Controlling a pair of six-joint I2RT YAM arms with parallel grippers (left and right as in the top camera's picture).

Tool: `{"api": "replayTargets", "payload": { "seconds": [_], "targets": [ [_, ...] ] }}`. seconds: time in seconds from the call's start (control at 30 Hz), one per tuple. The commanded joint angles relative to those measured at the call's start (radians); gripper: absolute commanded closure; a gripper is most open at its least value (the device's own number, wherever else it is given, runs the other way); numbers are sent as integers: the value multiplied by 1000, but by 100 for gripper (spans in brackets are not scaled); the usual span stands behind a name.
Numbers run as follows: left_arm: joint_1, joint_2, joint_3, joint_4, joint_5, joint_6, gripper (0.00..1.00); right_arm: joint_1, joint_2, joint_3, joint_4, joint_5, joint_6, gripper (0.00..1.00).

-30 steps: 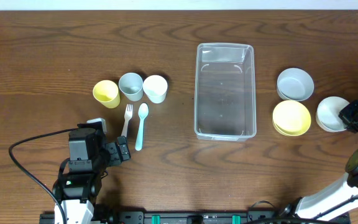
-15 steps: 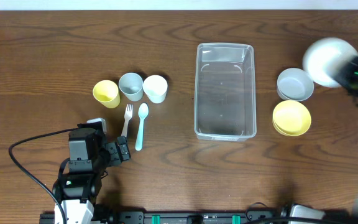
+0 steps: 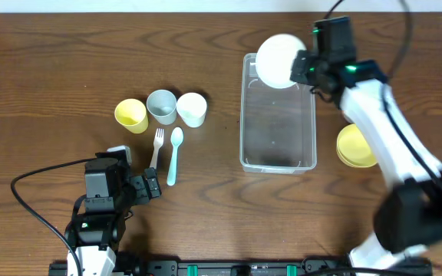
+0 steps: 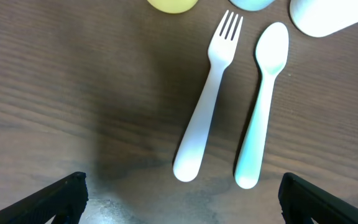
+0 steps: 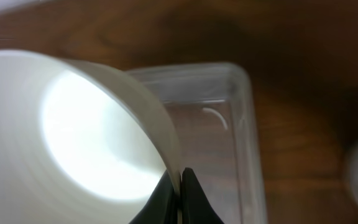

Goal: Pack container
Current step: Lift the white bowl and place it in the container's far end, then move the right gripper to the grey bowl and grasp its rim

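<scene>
Overhead: brown wooden table (image 3: pixel 52 61), left side unchanged. The clear rectangular plastic container (image 3: pixel 278 134) sits at centre, apparently empty, though its far end is hidden. The round white plastic bowl (image 3: pixel 280 61), a second ago on the table beside the yellow bowl (image 3: pixel 353 146), now hangs over the container's far end. The right gripper (image 5: pixel 178 186) is pinched tight on the bowl's rim. The left gripper (image 3: pixel 151 186) is spread wide and empty, near the white fork (image 4: pixel 207 99) and pale blue spoon (image 4: pixel 263 106). Judgement: carry done; lowering and release remain.
</scene>
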Motion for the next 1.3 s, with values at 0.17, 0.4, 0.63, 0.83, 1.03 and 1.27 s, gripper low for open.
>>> {"api": "replayTargets", "payload": {
  "seconds": [0.17, 0.4, 0.63, 0.83, 1.03, 1.27],
  "targets": [
    [3, 0, 14, 1, 7, -10, 2, 2, 192, -5, 117, -71, 5, 86],
    [3, 0, 14, 2, 7, -10, 2, 8, 105, 4, 148, -108, -56, 54],
    [3, 0, 14, 2, 7, -10, 2, -59, -205, 5, -67, -11, -60, 43],
    [3, 0, 14, 1, 7, -10, 2, -286, -307, -1, -323, 121, -59, 36],
    [3, 0, 14, 1, 7, -10, 2, -505, -226, -90, -312, 69, -59, 42],
    [3, 0, 14, 2, 7, -10, 2, -541, -48, -127, -209, -14, -86, 34]
  ]
}}
